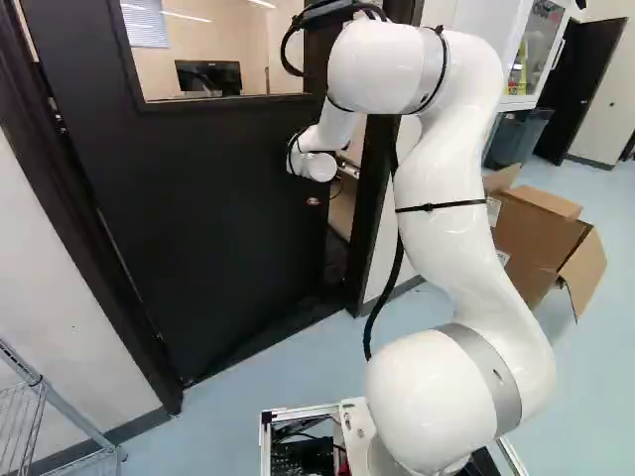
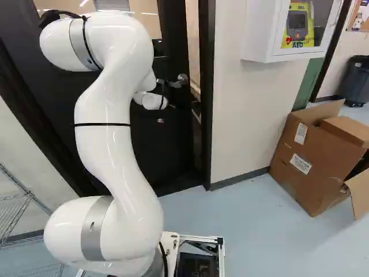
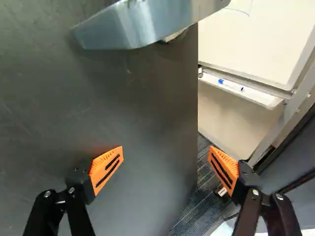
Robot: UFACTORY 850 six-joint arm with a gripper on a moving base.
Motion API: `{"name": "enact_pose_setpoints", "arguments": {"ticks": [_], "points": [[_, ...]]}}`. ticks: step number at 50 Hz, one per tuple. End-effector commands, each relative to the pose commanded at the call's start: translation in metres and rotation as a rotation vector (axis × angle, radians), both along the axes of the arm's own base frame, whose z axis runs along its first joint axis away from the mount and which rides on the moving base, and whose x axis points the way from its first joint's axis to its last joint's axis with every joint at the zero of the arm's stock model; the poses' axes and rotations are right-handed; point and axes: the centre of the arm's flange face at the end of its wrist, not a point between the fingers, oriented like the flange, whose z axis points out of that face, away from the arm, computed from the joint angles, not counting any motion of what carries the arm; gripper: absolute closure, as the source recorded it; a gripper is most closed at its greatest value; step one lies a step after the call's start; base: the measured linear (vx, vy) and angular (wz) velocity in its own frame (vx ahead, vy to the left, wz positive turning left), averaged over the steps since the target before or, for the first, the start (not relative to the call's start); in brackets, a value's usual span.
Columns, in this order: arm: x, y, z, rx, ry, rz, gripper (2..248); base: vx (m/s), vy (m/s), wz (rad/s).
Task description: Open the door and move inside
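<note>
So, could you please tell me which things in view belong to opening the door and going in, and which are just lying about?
For the job:
- door, ajar
- metal handle
- door frame
- end effector, open

Just lying about:
- cardboard box, flaps open
- wire rack
- white wall cabinet
- monitor behind the door's window
- pen on the ledge

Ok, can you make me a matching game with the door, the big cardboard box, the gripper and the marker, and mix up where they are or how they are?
Things:
1. door
2. cardboard box
3. gripper
4. marker

Places and states:
A. lying on a ledge
B. partly open, dark
C. standing on the blue floor
D. orange pads spread apart

Pairs: 1-B, 2-C, 3-D, 4-A
</note>
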Motion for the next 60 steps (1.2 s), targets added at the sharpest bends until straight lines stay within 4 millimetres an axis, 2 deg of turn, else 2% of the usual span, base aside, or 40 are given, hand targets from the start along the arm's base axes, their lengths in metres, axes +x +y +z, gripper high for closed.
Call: {"name": "enact_pose_setpoints", "arguments": {"ticks": [49,60], "points": [[0.004,0.095,-0.002,-0.181,-0.042,0.39,3,0.0,0.0,0.0],[0.011,0.118,-0.005,-0.23,-0.06,0.485,3,0.0,0.0,0.0]]}}
